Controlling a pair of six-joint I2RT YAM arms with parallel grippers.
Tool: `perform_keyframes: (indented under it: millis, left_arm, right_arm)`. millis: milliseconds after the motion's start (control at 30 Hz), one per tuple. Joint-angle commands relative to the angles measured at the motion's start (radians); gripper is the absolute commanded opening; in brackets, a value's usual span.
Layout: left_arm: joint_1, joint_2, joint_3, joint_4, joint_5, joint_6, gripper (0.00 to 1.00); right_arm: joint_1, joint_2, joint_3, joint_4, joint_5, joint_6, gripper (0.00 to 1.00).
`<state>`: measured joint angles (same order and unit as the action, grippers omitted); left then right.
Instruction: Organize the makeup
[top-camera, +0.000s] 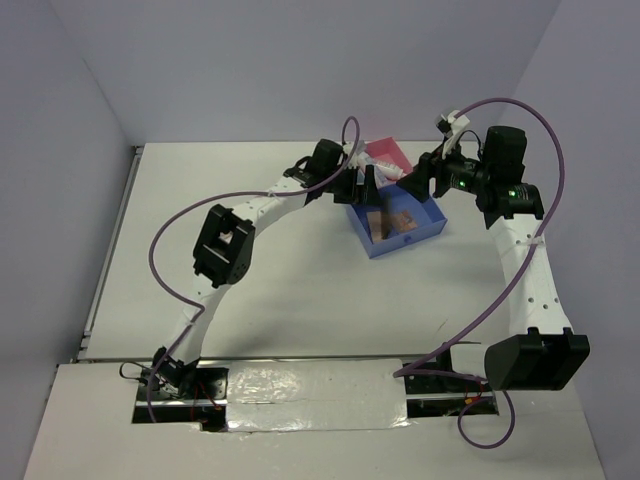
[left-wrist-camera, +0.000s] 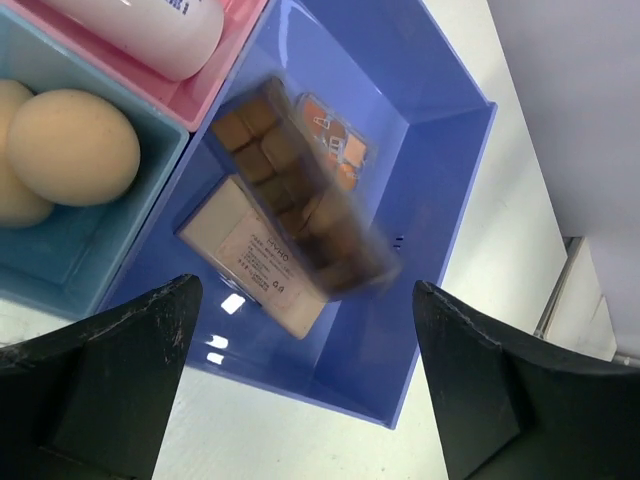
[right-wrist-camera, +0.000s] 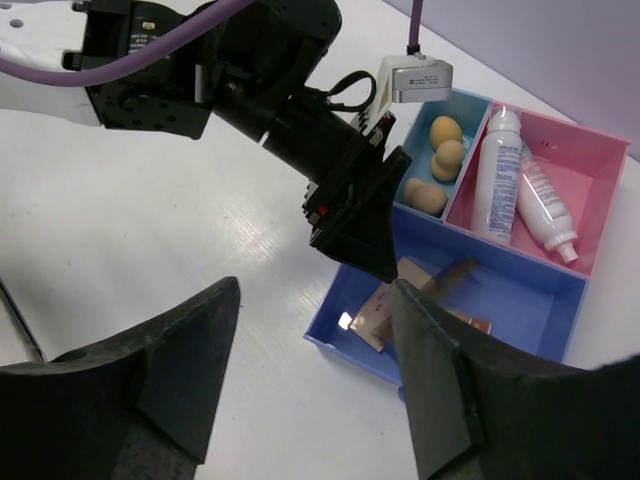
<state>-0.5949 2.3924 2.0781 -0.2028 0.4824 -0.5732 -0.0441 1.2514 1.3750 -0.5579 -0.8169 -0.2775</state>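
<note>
Left hand (left-wrist-camera: 305, 300), fingers wide and empty, above the dark-blue compartment of the tray (left-wrist-camera: 450, 260), where a blurred brown palette (left-wrist-camera: 300, 200) leans across a pale labelled palette (left-wrist-camera: 250, 260). Right hand (right-wrist-camera: 315, 295) likewise open, empty. Sponges (left-wrist-camera: 70, 145) occupy the light-blue compartment, white bottle (left-wrist-camera: 150, 25) the pink.

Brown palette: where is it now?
Left wrist view, centre: the brown palette is in the tray's large blue compartment, blurred, overlapping a beige palette, orange palette beside it.
</note>
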Motion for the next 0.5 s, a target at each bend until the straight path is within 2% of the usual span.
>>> perform_keyframes:
  millis: [0,167,233,333,367,467]
  left_arm:
    - [-0.006,-0.104,-0.022,0.005,-0.024,0.042,0.99]
    - [-0.005,-0.177,-0.052,-0.003,-0.068,0.070,0.99]
    - [-0.002,-0.243,-0.081,-0.006,-0.129,0.091,0.99]
    - [0.026,-0.378,-0.220,0.025,-0.231,0.090,0.99]
    - [0.050,-0.416,-0.324,0.061,-0.252,0.085,0.99]
    - [0.124,-0.612,-0.531,0.098,-0.314,0.062,0.99]
  right_arm:
    - [-0.005,-0.021,0.022,-0.003,-0.010,-0.014,0.71]
    - [-0.007,-0.020,0.062,-0.048,0.007,-0.060,0.79]
    - [-0.007,-0.027,0.073,-0.047,0.027,-0.071,0.99]
    - [-0.007,-0.053,0.035,0.050,0.125,-0.004,1.00]
    - [-0.007,-0.061,0.018,0.074,0.145,0.007,1.00]
    - [-0.008,-0.044,-0.022,0.079,0.116,-0.050,1.00]
